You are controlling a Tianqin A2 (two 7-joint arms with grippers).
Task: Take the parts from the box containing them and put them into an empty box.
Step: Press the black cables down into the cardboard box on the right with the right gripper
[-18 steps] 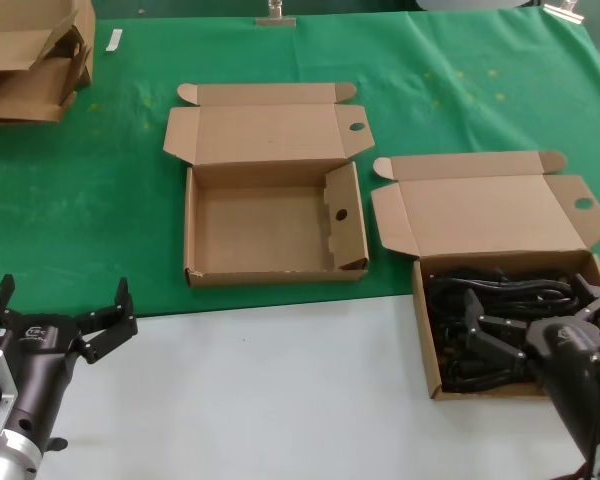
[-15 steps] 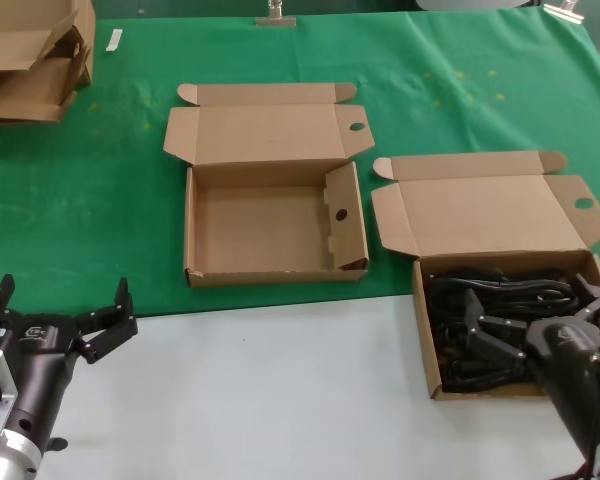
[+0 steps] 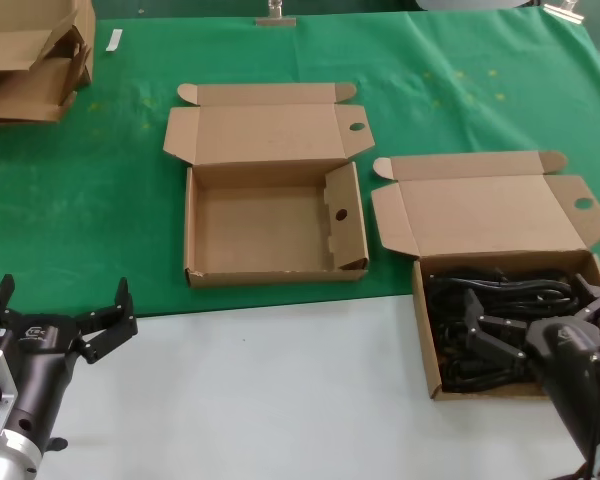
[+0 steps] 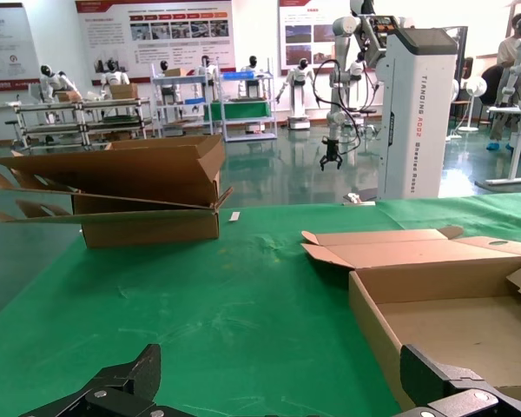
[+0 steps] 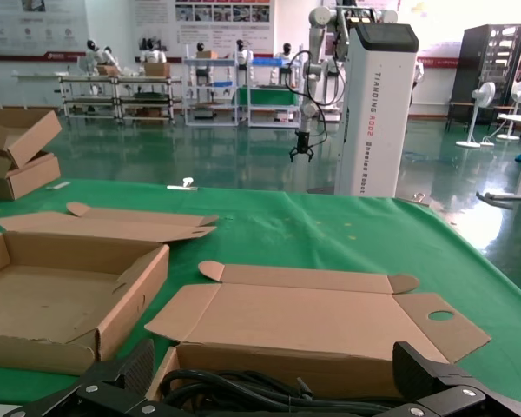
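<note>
Comparing with half a second back, nothing has shifted: right gripper (image 3: pixel 534 322) hangs spread wide, empty, over the parts (image 3: pixel 500 300) in the box containing them (image 3: pixel 425 335), cables running side to side. Left gripper (image 3: pixel 65 312) waits open above the white tabletop (image 3: pixel 270 390); green cloth (image 3: pixel 430 90) carries the empty box (image 3: pixel 195 235) in a robot showroom.

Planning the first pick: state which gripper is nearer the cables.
Right. The right gripper hovers open over the cables in their box; the left gripper waits open, far across the table.
</note>
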